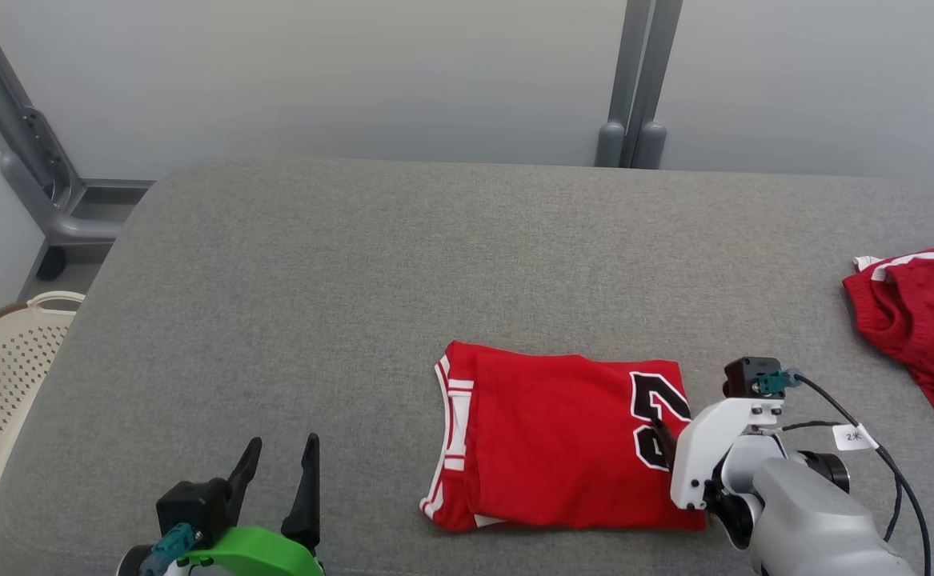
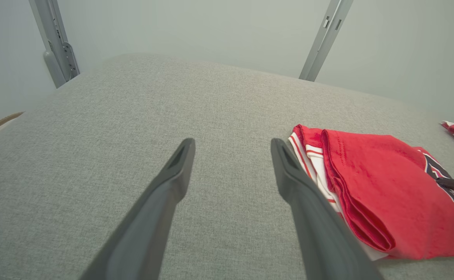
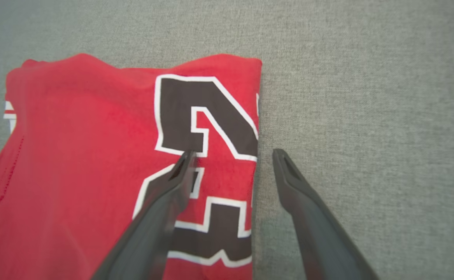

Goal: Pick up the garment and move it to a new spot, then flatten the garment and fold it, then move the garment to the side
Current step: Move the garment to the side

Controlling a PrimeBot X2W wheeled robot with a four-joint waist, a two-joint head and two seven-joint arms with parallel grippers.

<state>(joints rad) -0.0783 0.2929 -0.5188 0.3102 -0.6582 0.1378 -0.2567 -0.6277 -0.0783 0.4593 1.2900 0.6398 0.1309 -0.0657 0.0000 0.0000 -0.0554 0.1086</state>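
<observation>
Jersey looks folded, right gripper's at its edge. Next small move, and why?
Probably lower the right gripper and close on the folded jersey's right edge. Its jaws stand open astride that edge, one finger over the printed number, the other over the grey surface. The fold looks done, so moving it aside is what remains. The left gripper is open and well clear.

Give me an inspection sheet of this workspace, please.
Surface: grey fabric top, smooth.
Job's things: red jersey, folded, near the front edge.
Clutter: second red garment, crumpled, far right.
Hands: left hand open over bare fabric; right hand open, straddling the jersey's right edge.
Cables: black cable with white tag at right wrist.
Surroundings: cream basket at left; grey metal posts behind.
</observation>
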